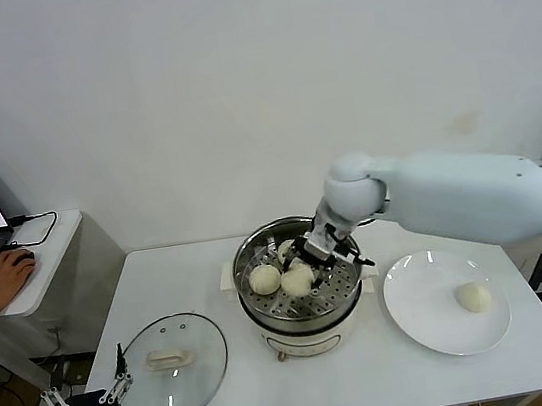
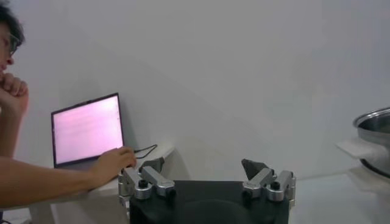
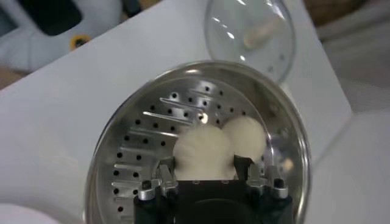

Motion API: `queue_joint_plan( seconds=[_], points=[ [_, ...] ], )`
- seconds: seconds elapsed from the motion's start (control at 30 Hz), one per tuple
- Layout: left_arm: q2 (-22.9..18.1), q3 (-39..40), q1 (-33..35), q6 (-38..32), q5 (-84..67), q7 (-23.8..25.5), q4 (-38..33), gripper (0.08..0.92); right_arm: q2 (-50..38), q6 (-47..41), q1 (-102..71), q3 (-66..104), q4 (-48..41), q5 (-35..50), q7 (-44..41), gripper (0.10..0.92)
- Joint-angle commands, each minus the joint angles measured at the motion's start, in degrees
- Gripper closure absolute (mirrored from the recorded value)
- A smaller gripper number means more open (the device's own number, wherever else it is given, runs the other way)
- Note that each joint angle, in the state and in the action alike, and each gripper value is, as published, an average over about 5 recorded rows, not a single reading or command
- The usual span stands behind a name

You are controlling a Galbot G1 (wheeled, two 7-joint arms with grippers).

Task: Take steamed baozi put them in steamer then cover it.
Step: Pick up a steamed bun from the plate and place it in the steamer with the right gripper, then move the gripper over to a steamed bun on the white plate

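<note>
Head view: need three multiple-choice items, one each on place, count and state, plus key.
1. Where is the round clear glass lid?
A. On the pot
B. Flat on the white table, on the robot's left of the shiny round steel steamer
C. On the plate

2. How many cream-white round baozi lie on the flat white plate?
A. None
B. One
C. Three

3. The steamer is:
A. Uncovered
B. Covered
C. Tipped over

Key:
1. B, the lid lies by the parked left gripper.
2. B, a lone baozi sits there.
3. A, the right gripper reaches into it, jaws around a baozi.
</note>
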Motion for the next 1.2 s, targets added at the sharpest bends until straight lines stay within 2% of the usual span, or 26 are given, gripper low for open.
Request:
queue_joint_plan(
  seconds=[0.03,0.4,0.5,0.67,0.83,1.0,1.2],
  points=[
    [-0.1,-0.1,0.1,-0.2,0.0,0.0,0.1,0.177,3.3,7.4,0.2,-2.7,-1.3,-5.6,-1.5,0.414],
    [0.1,-0.2,0.1,-0.4,-0.1,0.1,0.3,0.177,2.9,8.4,-0.2,-3.1,0.4,-4.6,-1.4,0.411],
    [0.1,-0.1,0.1,-0.3,0.0,0.4,0.3,0.177,2.5,8.5,-0.1,-2.8,0.6,-4.5,-0.9,0.371],
    [0.2,0.0,0.0,-0.2,0.0,0.4,0.2,0.177,0.1,8.4,0.9,-1.0,1.1,-3.2,-0.5,0.242],
    [0.7,0.0,0.0,-0.1,0.1,0.6,0.0,0.177,-5.1,6.0,2.6,2.9,3.1,0.7,-1.0,0.204],
    [1.3,0.0,-0.2,0.2,0.1,0.7,-0.3,0.177,-13.3,-1.3,3.9,6.2,5.3,3.7,-1.3,0.203],
    [2.8,0.5,-0.1,1.5,0.1,1.1,-0.9,0.177,-27.1,-18.1,2.5,8.7,7.7,5.6,-0.1,0.203]
  ],
)
